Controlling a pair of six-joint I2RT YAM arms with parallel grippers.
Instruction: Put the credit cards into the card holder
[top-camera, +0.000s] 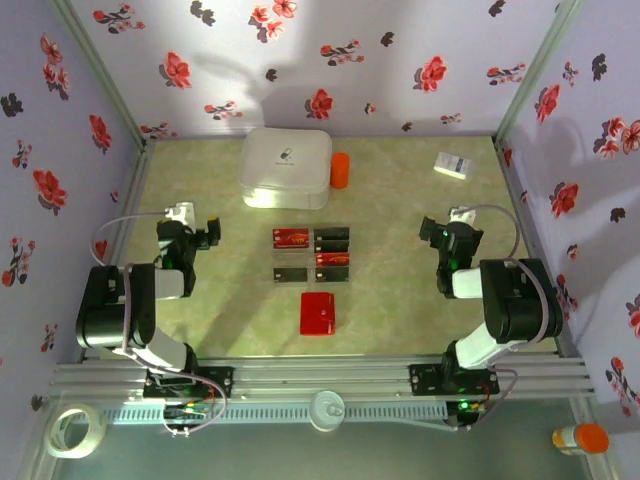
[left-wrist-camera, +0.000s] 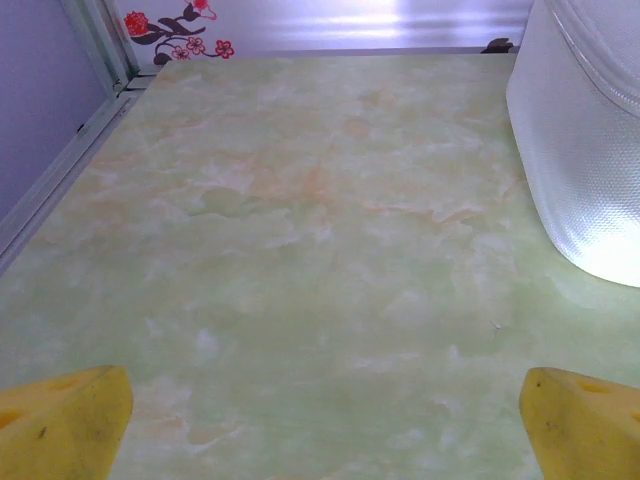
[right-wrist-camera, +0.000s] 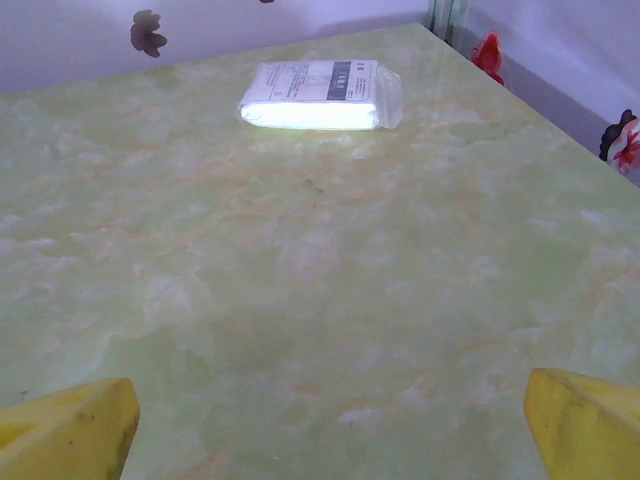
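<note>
Several credit cards lie in a small grid mid-table: a red card (top-camera: 290, 237), a black card (top-camera: 332, 237), another red card (top-camera: 332, 259), a grey card (top-camera: 290, 273) and a dark card (top-camera: 332, 273). The card holder (top-camera: 318, 313), a flat bright red wallet, lies closed just in front of them. My left gripper (top-camera: 200, 232) sits left of the cards, my right gripper (top-camera: 440, 235) to their right. Both are away from the cards. In the wrist views the left gripper (left-wrist-camera: 325, 440) and right gripper (right-wrist-camera: 328, 440) stand wide open over bare tabletop, yellow fingertips (left-wrist-camera: 62, 422) (right-wrist-camera: 66, 432) holding nothing.
A big white rounded box (top-camera: 286, 167) (left-wrist-camera: 585, 130) stands at the back with an orange cylinder (top-camera: 340, 170) beside it. A small white box with blue print (top-camera: 453, 165) (right-wrist-camera: 320, 93) lies back right. Floral walls enclose the green marbled table (top-camera: 400, 300).
</note>
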